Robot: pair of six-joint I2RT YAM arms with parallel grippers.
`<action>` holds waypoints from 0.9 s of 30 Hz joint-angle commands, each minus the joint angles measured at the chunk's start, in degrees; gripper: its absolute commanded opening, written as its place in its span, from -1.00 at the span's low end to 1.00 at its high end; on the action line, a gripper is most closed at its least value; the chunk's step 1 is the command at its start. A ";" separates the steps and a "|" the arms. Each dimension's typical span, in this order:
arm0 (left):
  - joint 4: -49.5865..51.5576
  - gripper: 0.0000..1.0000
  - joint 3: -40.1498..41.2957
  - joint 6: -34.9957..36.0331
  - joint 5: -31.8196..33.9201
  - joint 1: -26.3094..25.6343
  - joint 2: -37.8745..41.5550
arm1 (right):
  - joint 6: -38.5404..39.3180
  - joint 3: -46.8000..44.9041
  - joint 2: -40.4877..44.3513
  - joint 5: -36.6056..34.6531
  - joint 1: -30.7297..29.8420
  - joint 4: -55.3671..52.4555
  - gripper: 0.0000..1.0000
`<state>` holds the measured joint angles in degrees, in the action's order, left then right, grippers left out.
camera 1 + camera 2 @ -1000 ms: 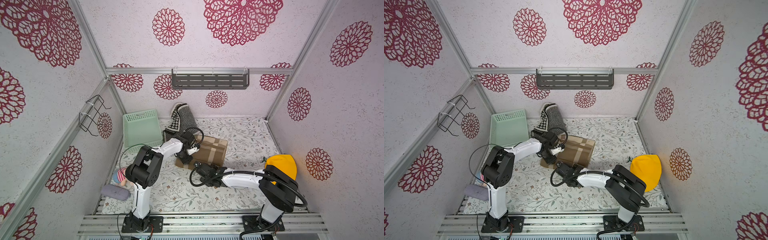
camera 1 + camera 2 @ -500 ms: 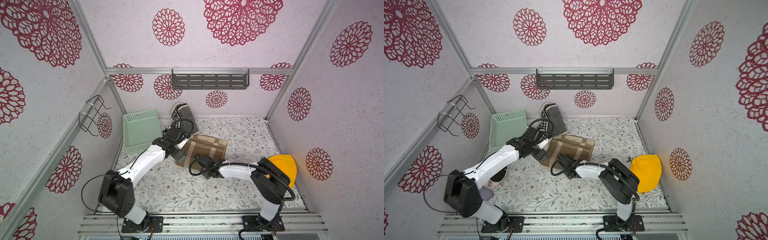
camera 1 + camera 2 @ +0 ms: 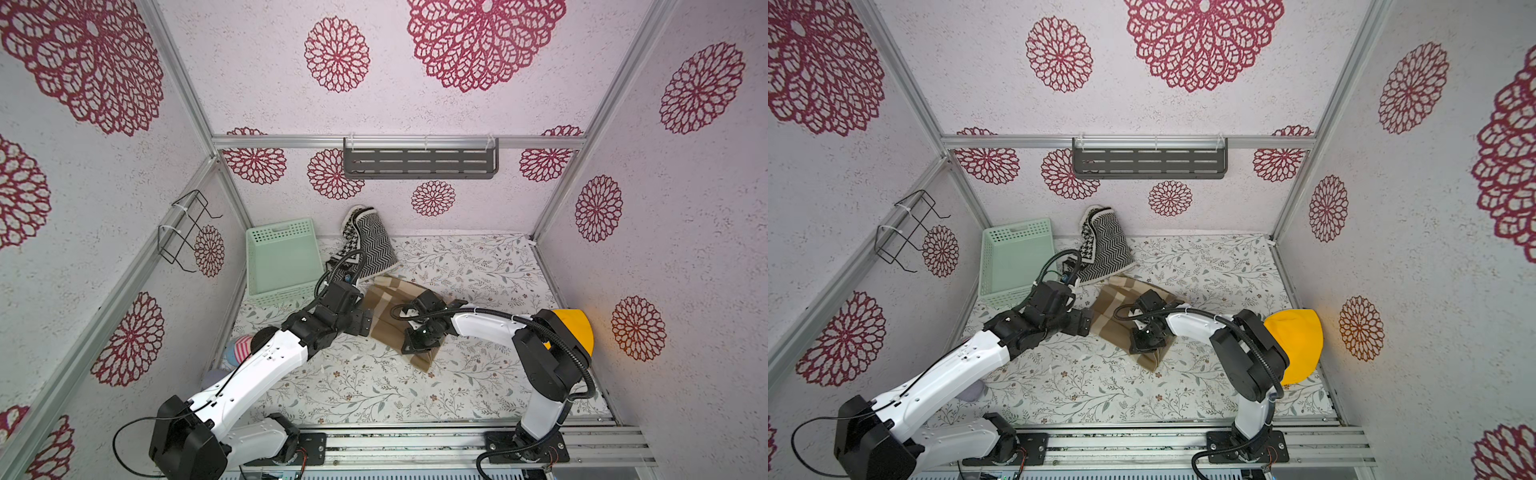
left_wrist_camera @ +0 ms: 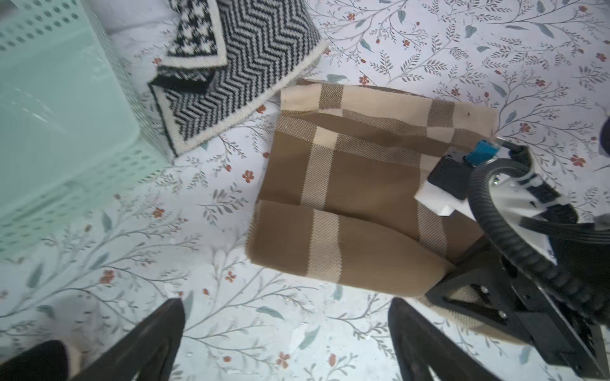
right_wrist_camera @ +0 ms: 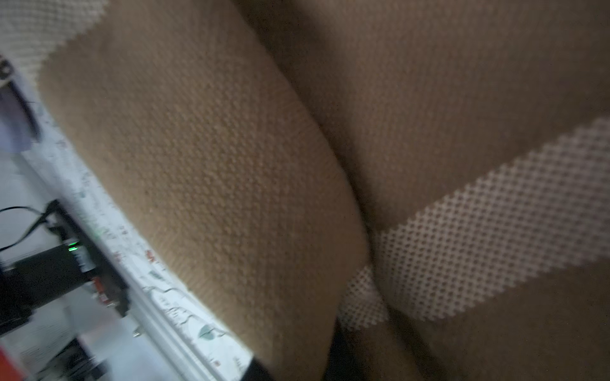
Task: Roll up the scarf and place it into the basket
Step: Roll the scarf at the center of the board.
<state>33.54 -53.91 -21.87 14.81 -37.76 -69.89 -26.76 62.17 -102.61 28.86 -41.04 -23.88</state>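
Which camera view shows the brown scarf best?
The left wrist view: the scarf lies nearly whole there, its folds and stripes clear. In both top views the scarf is small and partly hidden. The right wrist view shows only a blurred close-up of its weave.

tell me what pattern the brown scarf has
The brown knitted scarf is plaid: tan with crossing cream stripes, clearest in the left wrist view.

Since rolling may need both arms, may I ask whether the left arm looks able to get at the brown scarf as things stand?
Probably yes: the left pincer hangs open right at the edge of the brown scarf, over bare floral mat, with nothing between them.
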 commanded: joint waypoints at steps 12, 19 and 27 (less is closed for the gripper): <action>-9.66 0.86 2.33 -21.11 10.48 -3.46 -9.92 | -8.94 -2.70 -1.44 19.29 6.78 4.27 -0.47; -15.16 0.24 -2.51 -21.37 4.98 -3.02 -17.95 | -9.56 -3.68 -1.59 19.24 9.51 5.64 -0.35; -16.96 -0.23 -5.25 -20.34 2.49 -2.61 -23.58 | -8.96 -3.72 -2.80 19.21 12.68 6.12 -0.30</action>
<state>18.63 -57.71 -41.91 18.15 -40.86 -92.09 -35.57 58.46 -104.49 47.88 -29.71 -18.04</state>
